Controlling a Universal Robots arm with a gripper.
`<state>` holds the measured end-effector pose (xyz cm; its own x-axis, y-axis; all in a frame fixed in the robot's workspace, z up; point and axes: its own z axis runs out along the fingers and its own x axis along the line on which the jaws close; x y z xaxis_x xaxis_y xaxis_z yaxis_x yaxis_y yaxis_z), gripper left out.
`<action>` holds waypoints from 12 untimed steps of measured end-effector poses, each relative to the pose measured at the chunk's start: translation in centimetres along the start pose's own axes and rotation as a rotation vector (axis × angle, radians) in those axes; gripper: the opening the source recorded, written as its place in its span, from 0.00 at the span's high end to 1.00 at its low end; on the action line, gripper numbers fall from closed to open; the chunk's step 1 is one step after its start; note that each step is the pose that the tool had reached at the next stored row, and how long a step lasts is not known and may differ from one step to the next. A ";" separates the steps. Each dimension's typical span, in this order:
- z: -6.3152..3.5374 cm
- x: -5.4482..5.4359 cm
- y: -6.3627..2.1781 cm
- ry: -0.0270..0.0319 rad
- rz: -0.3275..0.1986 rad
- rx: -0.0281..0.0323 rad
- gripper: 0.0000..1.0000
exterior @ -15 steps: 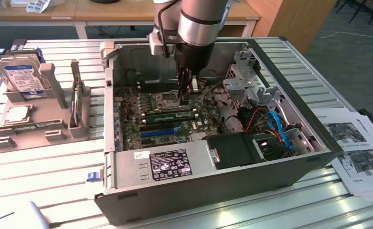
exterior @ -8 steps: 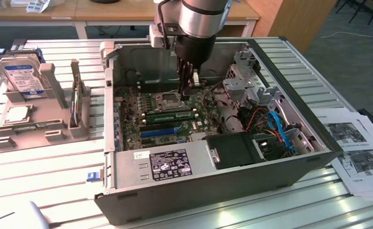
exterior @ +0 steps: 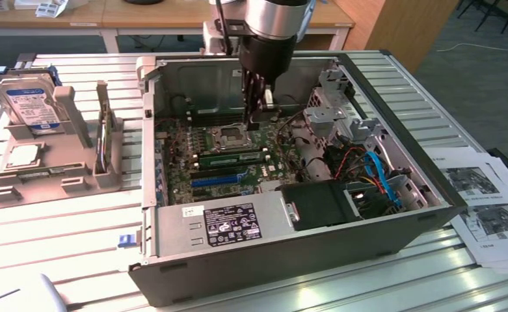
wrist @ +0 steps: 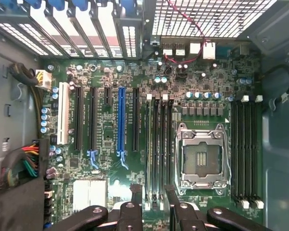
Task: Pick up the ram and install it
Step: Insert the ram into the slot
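**A:** Where's the ram?
**B:** Green stick on edge in a board slot inside the case, between the socket and the blue slot. Looks seated.
**A:** Tool?
**B:** Jaws apart, empty, hovering just above that stick.
**A:** Handling?
**B:** Light, stiff, thin, probably fragile. I'd pinch the flat faces mid-length, gently, keeping off the contact edge. The smooth chips could slip.
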<state>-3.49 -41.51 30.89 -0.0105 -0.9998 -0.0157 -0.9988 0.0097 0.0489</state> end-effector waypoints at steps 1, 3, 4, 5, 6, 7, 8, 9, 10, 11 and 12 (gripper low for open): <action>-0.20 0.0 0.01 0.0006 0.000 0.0000 0.69; -0.60 0.0 0.03 0.0015 0.000 0.0000 0.69; -0.79 0.0 0.04 0.0018 0.000 0.0000 0.69; -0.96 0.0 0.05 0.0023 0.000 0.0000 0.69; -1.12 0.0 0.06 0.0029 0.000 0.0000 0.69; -1.29 0.0 0.06 0.0037 0.000 0.0000 0.69; -1.44 0.0 0.07 0.0044 0.000 0.0001 0.69; -1.59 0.0 0.08 0.0050 0.000 0.0000 0.69; -1.73 0.0 0.09 0.0058 0.000 0.0001 0.69; -1.85 0.0 0.09 0.0065 0.000 0.0001 0.69; -1.97 0.0 0.10 0.0073 0.000 0.0001 0.69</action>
<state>-3.49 -41.51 32.86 -0.0106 -0.9999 -0.0084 -0.9988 0.0101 0.0488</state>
